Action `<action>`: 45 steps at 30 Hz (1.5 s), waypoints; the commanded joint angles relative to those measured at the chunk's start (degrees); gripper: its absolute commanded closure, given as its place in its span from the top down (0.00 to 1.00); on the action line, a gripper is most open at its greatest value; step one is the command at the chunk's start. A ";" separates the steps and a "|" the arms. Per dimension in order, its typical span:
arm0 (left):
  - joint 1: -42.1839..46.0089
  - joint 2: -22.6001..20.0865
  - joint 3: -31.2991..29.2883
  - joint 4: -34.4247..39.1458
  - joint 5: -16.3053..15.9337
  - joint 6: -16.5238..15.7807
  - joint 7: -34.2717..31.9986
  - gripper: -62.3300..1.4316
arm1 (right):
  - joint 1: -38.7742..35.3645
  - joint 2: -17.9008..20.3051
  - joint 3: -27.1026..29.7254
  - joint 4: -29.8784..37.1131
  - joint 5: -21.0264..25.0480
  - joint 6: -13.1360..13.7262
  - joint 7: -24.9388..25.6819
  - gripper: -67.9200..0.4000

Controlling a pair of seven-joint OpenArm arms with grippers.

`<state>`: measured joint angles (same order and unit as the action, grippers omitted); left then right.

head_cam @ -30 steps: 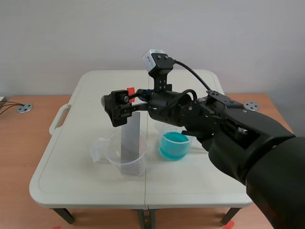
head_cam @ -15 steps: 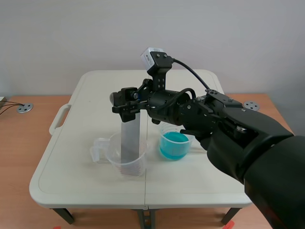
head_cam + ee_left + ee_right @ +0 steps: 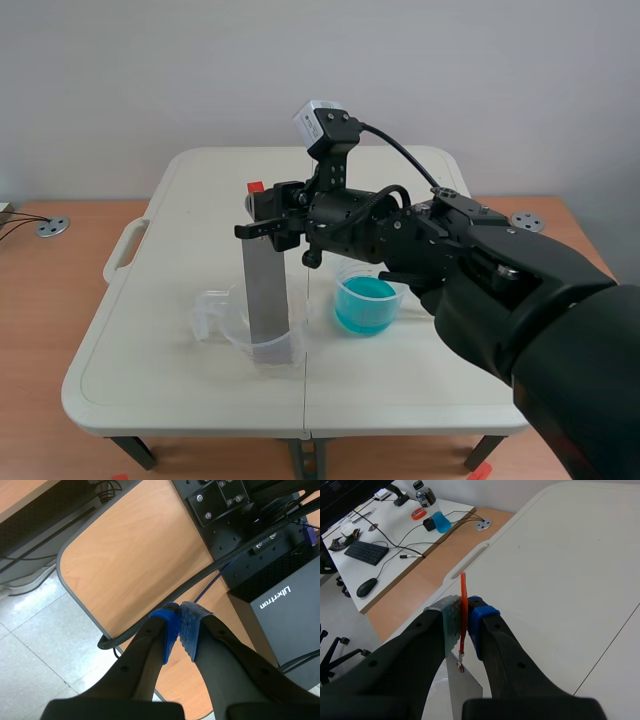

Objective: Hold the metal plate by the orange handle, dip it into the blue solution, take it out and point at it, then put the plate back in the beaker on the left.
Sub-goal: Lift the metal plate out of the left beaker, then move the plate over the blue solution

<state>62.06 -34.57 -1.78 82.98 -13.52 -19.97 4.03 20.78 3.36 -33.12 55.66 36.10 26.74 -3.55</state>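
right gripper [image 3: 264, 212]: left of centre in the scene view, fingers pinching the orange handle [image 3: 255, 186]. the metal plate [image 3: 264, 290] hangs from that handle, slightly tilted, with its lower end inside the clear beaker [image 3: 228, 325], lower left of centre on the white table [image 3: 180, 385]. the beaker of blue solution [image 3: 365, 305] stands just beside the clear beaker, on its right in the frame. left gripper [image 3: 180, 616]: pads pressed together on nothing, above a wooden desk [image 3: 135, 550], a black box [image 3: 280, 615] near it.
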 commanded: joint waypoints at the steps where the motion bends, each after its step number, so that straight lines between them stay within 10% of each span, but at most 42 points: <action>1: 0.59 0.42 -0.09 0.96 -0.37 -0.31 -0.59 0.05 | 1.57 -0.02 0.04 1.49 0.76 1.88 0.92 0.02; 18: 0.59 0.42 -0.09 0.96 -0.37 -0.31 -0.55 0.05 | -0.48 0.37 0.07 3.30 0.11 15.93 1.38 0.02; 45: -1.31 0.44 -0.11 1.07 -0.39 -0.31 -0.59 0.05 | -8.74 9.94 6.14 36.74 -0.31 15.98 1.95 0.02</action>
<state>60.12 -34.59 -1.80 83.05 -13.54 -19.90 4.01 11.25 12.91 -27.75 91.35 35.16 41.87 -2.11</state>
